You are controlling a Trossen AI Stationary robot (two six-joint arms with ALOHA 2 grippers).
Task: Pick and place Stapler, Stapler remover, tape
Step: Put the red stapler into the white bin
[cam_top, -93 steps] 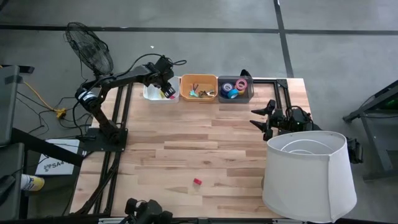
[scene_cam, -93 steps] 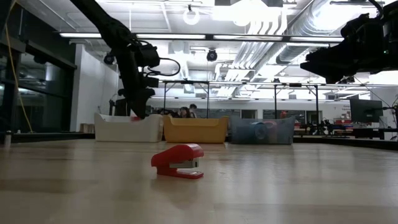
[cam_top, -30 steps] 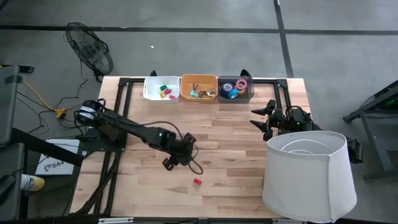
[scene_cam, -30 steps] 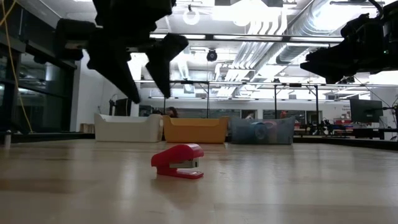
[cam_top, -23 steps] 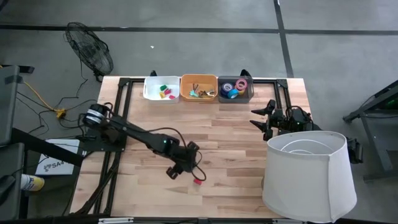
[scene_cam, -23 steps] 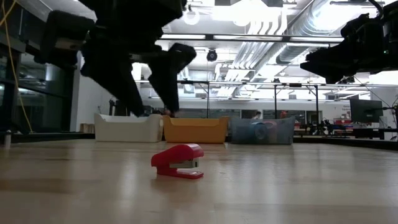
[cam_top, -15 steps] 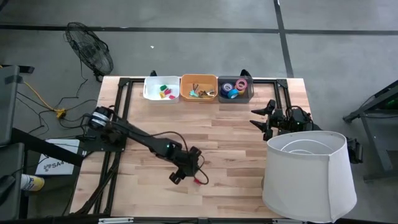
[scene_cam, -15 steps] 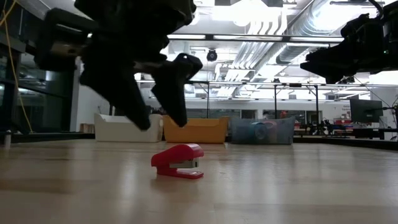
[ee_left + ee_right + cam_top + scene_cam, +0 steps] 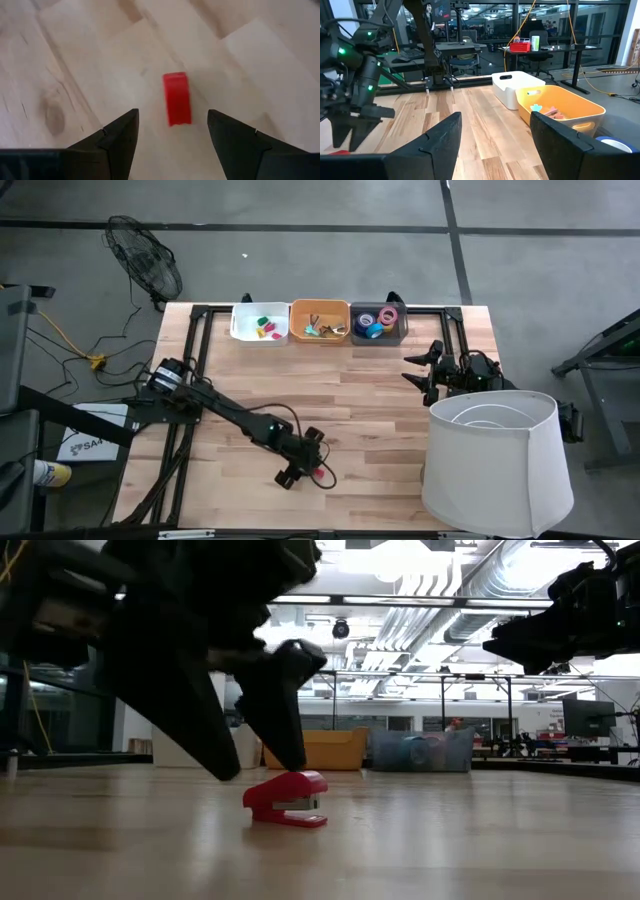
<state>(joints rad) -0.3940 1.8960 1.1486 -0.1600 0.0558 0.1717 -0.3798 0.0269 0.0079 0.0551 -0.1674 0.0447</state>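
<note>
A small red stapler (image 9: 287,799) lies flat on the wooden table near its front edge, also seen as the stapler (image 9: 320,473) from above and as the stapler (image 9: 177,98) at the wrist. My left gripper (image 9: 172,115) hangs open just over it, slanting down, one finger on each side and apart from it; the left gripper (image 9: 300,466) stands at the stapler's left. Tape rolls (image 9: 373,320) lie in the grey bin (image 9: 399,330). Small coloured pieces fill the orange bin (image 9: 319,333); whether they are stapler removers I cannot tell. My right gripper (image 9: 418,371) waits open at the right.
A white bin (image 9: 240,327) with small coloured blocks stands left of the orange one at the far edge. A large white lampshade (image 9: 497,460) covers the near right corner. Bare wood lies between the bins and the stapler.
My left gripper has gone toward the table's near edge and right, sunk toward the stapler and turned a lot, staying open. The stapler has kept its place.
</note>
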